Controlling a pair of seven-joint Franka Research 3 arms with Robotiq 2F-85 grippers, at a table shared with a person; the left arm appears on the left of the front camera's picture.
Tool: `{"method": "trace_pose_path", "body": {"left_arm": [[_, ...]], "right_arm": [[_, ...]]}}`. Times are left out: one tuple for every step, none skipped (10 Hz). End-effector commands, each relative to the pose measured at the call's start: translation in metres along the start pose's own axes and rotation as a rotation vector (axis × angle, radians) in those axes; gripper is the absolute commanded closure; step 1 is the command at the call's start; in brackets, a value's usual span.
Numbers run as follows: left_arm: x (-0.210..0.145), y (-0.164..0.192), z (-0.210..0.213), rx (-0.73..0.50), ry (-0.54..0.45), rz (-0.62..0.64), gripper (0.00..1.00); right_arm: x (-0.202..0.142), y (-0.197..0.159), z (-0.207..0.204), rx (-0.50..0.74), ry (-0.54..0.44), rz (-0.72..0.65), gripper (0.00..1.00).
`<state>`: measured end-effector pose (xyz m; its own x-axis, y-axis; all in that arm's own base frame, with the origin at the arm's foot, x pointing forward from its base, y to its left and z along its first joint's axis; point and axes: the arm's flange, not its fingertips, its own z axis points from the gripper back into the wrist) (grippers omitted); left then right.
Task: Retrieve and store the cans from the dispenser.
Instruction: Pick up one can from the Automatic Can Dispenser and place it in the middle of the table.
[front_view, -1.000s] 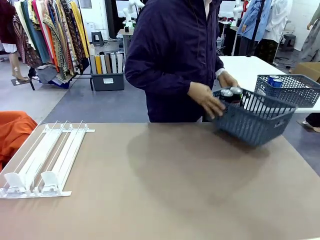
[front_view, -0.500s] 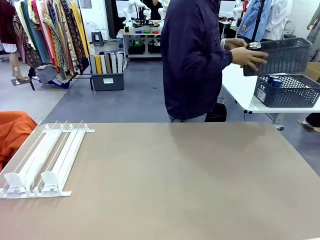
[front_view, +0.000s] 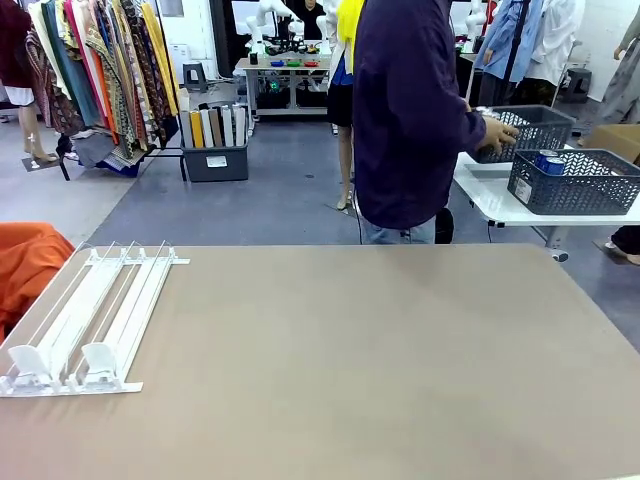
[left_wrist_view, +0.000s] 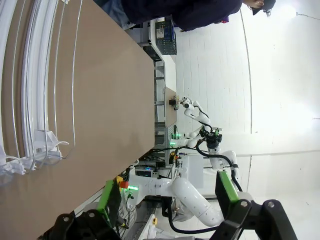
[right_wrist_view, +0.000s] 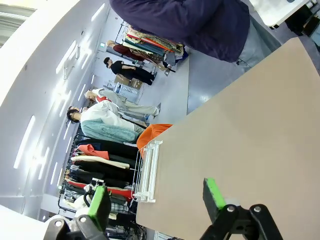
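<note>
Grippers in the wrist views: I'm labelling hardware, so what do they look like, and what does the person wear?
Left gripper and right gripper: black linkage fingers with bright green pads. The person wears a dark navy long-sleeved jacket and blue jeans.

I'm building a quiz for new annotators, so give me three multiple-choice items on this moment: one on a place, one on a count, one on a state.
1. Where does the dispenser lie on the brown table in the front view?
A. near left
B. far right
C. centre

2. How many grey baskets sit on the white table behind the person?
A. one
B. two
C. four

3. How do the left gripper fingers stand?
A. shut on a can
B. apart, holding nothing
C. shut, holding nothing

Key: 1 A, the rack lies by the left edge; 2 B, the basket at the person's hand and a nearer basket; 3 B, the green pads stand wide apart.
</note>
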<state>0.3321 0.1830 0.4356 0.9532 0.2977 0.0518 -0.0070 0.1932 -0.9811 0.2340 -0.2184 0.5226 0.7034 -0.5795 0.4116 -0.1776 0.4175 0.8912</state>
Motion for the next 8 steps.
{"method": "trace_pose_path", "body": {"left_arm": [[-0.0030,-0.0016,0.0002,0.010,0.001,0.009,0.00],[-0.0030,-0.0016,0.0002,0.010,0.001,0.009,0.00],[-0.0030,-0.0016,0.0002,0.010,0.001,0.009,0.00],[-0.0030,-0.0016,0.0002,0.010,0.001,0.009,0.00],[-0.0030,-0.0016,0.0002,0.010,0.001,0.009,0.00],[-0.0030,-0.0016,0.0002,0.010,0.001,0.009,0.00],[-0.0030,-0.0016,0.0002,0.010,0.001,0.009,0.00],[-0.0030,-0.0016,0.0002,0.010,0.001,0.009,0.00]], "right_arm": [[0.0036,0.0015,-0.0014,0.023,-0.020,0.025,0.00],[0.0036,0.0015,-0.0014,0.023,-0.020,0.025,0.00],[0.0036,0.0015,-0.0014,0.023,-0.020,0.025,0.00],[0.0036,0.0015,-0.0014,0.023,-0.020,0.025,0.00],[0.0036,0.0015,-0.0014,0.023,-0.020,0.025,0.00],[0.0036,0.0015,-0.0014,0.023,-0.020,0.025,0.00],[0.0036,0.0015,-0.0014,0.023,-0.020,0.025,0.00],[0.0036,0.0015,-0.0014,0.023,-0.020,0.025,0.00]]}}
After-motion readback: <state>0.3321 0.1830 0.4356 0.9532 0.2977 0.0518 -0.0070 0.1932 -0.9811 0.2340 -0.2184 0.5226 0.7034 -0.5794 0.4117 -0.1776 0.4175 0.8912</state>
